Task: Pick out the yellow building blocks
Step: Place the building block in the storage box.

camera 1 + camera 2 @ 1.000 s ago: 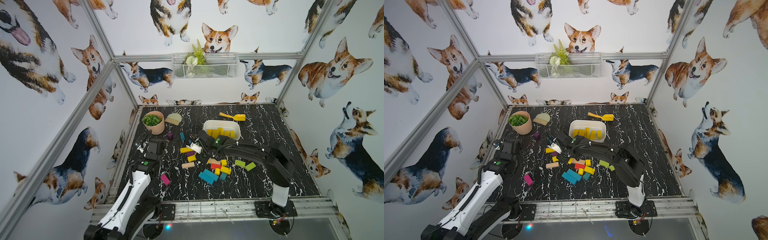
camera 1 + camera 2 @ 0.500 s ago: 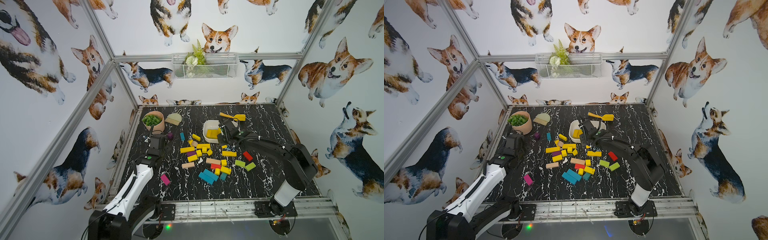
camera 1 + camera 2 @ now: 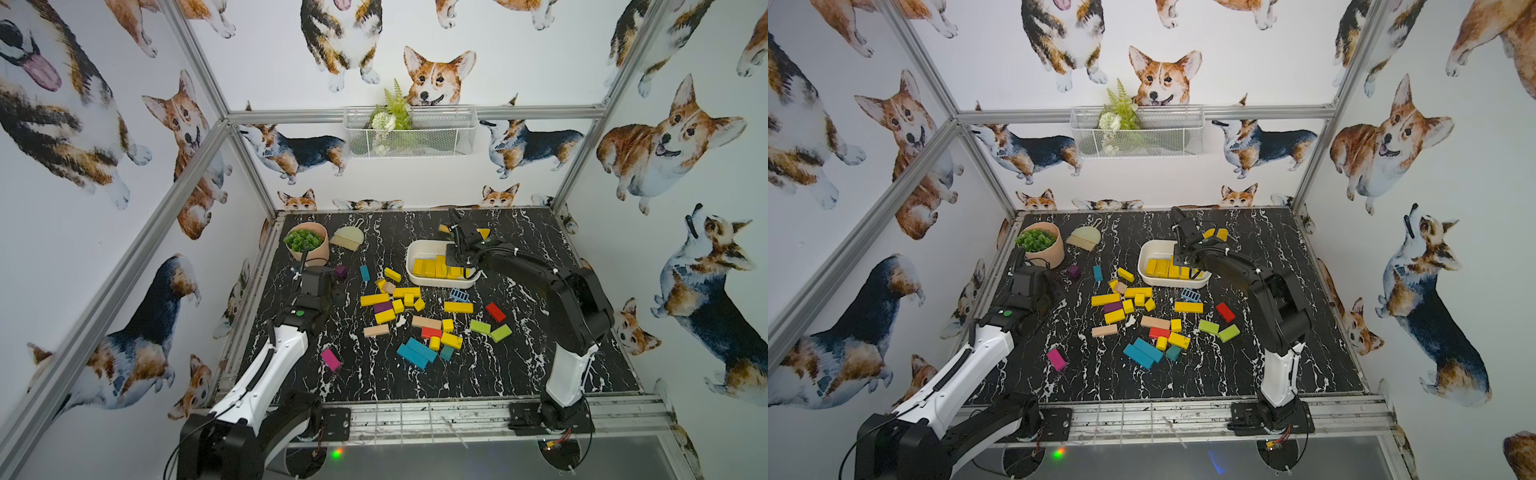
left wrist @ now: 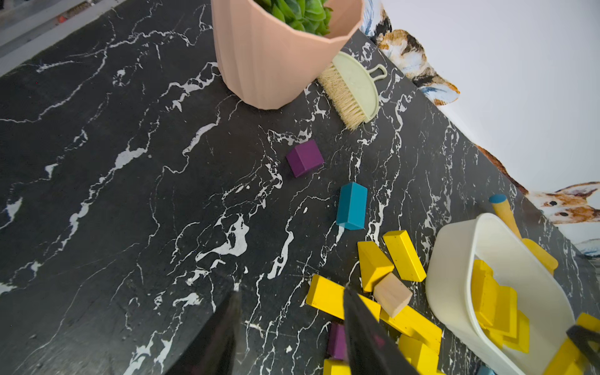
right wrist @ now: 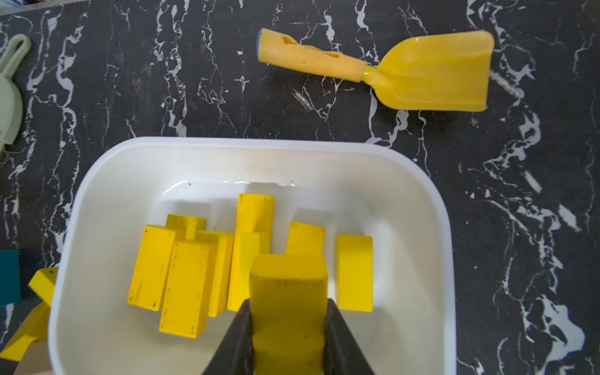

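Currently the right gripper [image 5: 289, 306] is clamping one yellow bar [image 5: 288, 285] and hovering over the white tub [image 5: 259, 143], above the yellow blocks [image 5: 185, 285] lying inside, so this looks like the drop-off step. The next move is calling for a small descent, then opening the jaws. The bar's long axis is running along the fingers, roughly parallel to the bars in the tub, with its free end pointing at the tub wall nearest the yellow toy shovel [image 5: 422, 71]. The left gripper [image 4: 292, 290] is waiting half-open and empty, near the loose yellow blocks [image 3: 374, 299] outside the tub

Bare table [image 3: 498, 374] near front, yellow blocks [image 3: 458, 307] crowding centre, pot [image 3: 311, 254] far-left

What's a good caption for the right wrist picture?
Right gripper holds a yellow block over the tub of yellow blocks, shovel nearby.
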Controlling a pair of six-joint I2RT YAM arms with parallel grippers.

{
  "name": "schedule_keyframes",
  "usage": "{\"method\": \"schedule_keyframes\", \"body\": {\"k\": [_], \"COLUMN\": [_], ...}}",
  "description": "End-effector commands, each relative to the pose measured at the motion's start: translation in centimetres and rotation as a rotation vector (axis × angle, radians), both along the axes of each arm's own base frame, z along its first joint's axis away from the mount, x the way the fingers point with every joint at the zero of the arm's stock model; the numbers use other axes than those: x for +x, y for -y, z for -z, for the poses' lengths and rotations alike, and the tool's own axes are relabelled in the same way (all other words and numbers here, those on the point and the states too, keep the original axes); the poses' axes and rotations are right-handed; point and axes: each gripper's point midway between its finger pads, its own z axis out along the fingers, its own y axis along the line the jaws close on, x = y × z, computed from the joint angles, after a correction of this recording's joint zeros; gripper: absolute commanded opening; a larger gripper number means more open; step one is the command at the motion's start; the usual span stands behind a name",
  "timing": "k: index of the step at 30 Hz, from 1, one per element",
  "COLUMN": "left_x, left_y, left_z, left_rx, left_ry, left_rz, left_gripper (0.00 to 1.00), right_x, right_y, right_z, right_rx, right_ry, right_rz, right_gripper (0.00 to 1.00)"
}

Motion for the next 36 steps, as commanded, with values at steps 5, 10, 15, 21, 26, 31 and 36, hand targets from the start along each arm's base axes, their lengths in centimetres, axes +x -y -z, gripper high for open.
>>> {"method": "schedule_keyframes", "body": {"k": [5, 10, 15, 21, 26, 31, 36], "left_x": [1.4, 2.3, 2.8, 3.5, 3.5, 2.4, 1.0], "left_y": [1.9, 3.1, 4.3, 6.7, 9.6, 12.1, 10.9], "left_z": [0.3, 0.9, 2.1, 2.3, 1.9, 3.3, 5.5], "left_rx": [-0.016, -0.014, -0.016, 0.006, 0.141, 0.292, 0.406], "left_ry": [-0.014, -0.03, -0.087, -0.108, -0.144, -0.219, -0.319], "left_rz": [0.114, 0.19, 0.252, 0.339, 0.414, 0.519, 0.573], "left_gripper": [0.54, 0.56, 0.58, 0.58, 0.59, 0.57, 0.57], "right_x": [0.7, 0.9, 0.8, 0.5, -1.1, -4.7, -8.0], "right_y": [0.6, 0.6, 0.2, 0.0, -0.5, -0.3, 2.0], "right_z": [4.0, 5.6, 4.8, 1.5, -3.5, -5.0, -4.1], "right_rx": [-0.037, -0.055, -0.037, -0.01, 0.106, 0.215, 0.182], "right_ry": [-0.168, -0.193, -0.185, -0.128, -0.003, 0.073, 0.06], "right_rz": [0.012, 0.01, -0.01, -0.055, -0.115, -0.177, -0.164], "right_gripper": [0.04, 0.28, 0.49, 0.6, 0.58, 0.56, 0.56]}}
